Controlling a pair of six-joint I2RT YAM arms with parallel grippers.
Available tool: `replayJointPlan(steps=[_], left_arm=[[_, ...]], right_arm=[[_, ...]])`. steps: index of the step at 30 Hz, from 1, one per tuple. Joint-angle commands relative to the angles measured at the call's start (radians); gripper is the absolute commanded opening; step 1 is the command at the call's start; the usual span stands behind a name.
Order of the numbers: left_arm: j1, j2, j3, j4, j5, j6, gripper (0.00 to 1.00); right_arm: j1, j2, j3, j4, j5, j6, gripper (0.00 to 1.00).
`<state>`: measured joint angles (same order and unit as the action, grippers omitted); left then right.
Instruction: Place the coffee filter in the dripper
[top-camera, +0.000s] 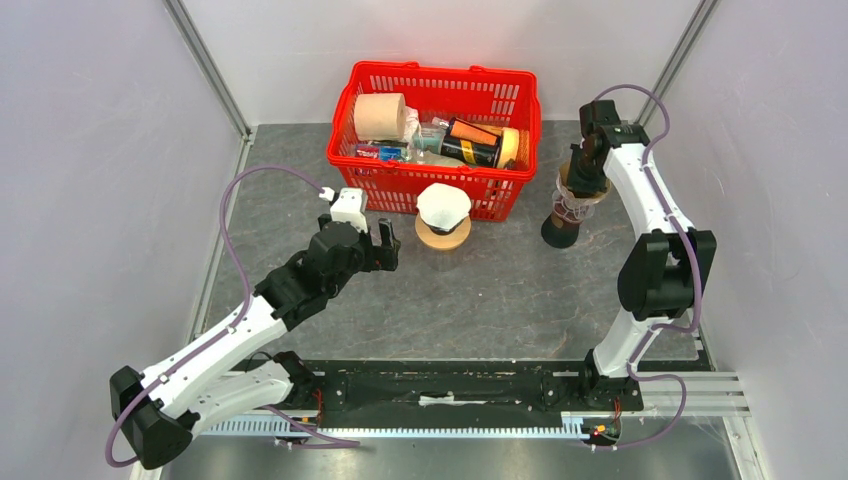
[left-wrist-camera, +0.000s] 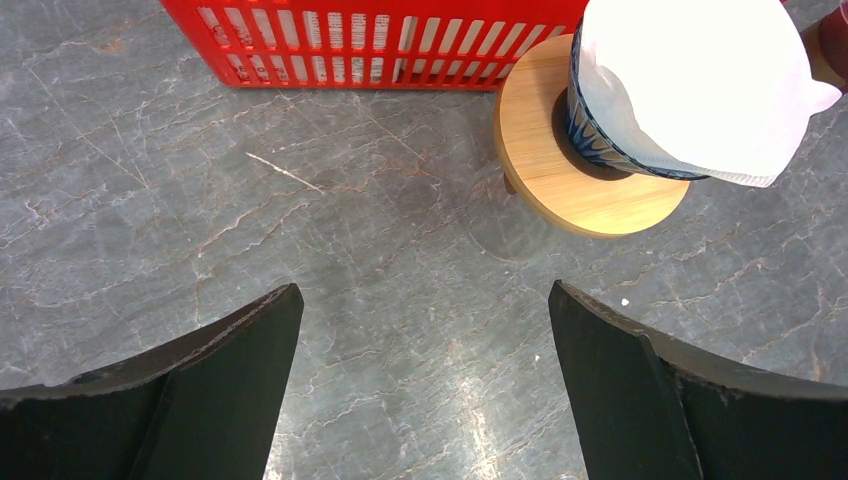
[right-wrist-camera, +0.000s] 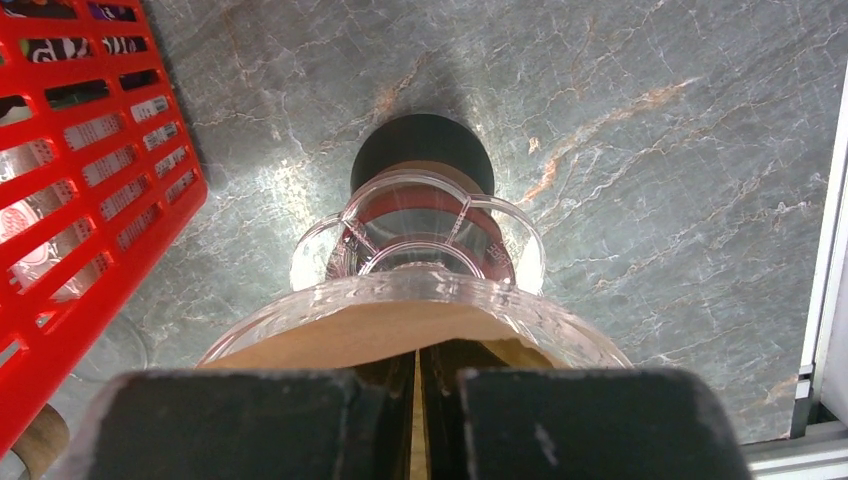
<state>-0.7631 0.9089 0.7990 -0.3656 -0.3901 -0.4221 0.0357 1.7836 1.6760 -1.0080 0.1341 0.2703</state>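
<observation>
A clear glass dripper (right-wrist-camera: 420, 295) sits on a dark round server (right-wrist-camera: 422, 140) at the right of the table; it also shows in the top view (top-camera: 572, 200). A brown paper filter (right-wrist-camera: 400, 335) lies inside the dripper's cone. My right gripper (right-wrist-camera: 416, 400) is shut on the filter's near edge, fingers down in the dripper, and shows in the top view (top-camera: 588, 168). My left gripper (left-wrist-camera: 425, 330) is open and empty over bare table, left of a blue-patterned dripper (left-wrist-camera: 600, 135) holding a white filter (left-wrist-camera: 690, 80) on a wooden stand (left-wrist-camera: 580, 195).
A red basket (top-camera: 435, 70) with a paper roll, a can and several packets stands at the back centre, its wall near both grippers (right-wrist-camera: 60, 200). The white-filter dripper (top-camera: 443, 205) stands just in front of it. A metal frame edge (right-wrist-camera: 825, 250) runs along the right.
</observation>
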Motion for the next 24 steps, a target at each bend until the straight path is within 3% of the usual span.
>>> replayJointPlan(steps=[1, 17, 21, 24], left_arm=[[0.005, -0.018, -0.004, 0.021, -0.015, -0.019, 1.0], [0.005, -0.011, -0.001, 0.024, -0.007, -0.018, 1.0], [0.005, -0.011, 0.0, 0.024, -0.005, -0.016, 1.0], [0.006, -0.014, 0.0, 0.024, -0.004, -0.015, 1.0]], right_arm=[[0.002, 0.019, -0.021, 0.011, 0.012, 0.007, 0.07], [0.002, 0.012, -0.01, 0.012, 0.015, 0.006, 0.11], [0.001, 0.005, -0.004, 0.012, 0.013, 0.007, 0.0], [0.001, -0.003, 0.009, 0.012, 0.014, 0.008, 0.0]])
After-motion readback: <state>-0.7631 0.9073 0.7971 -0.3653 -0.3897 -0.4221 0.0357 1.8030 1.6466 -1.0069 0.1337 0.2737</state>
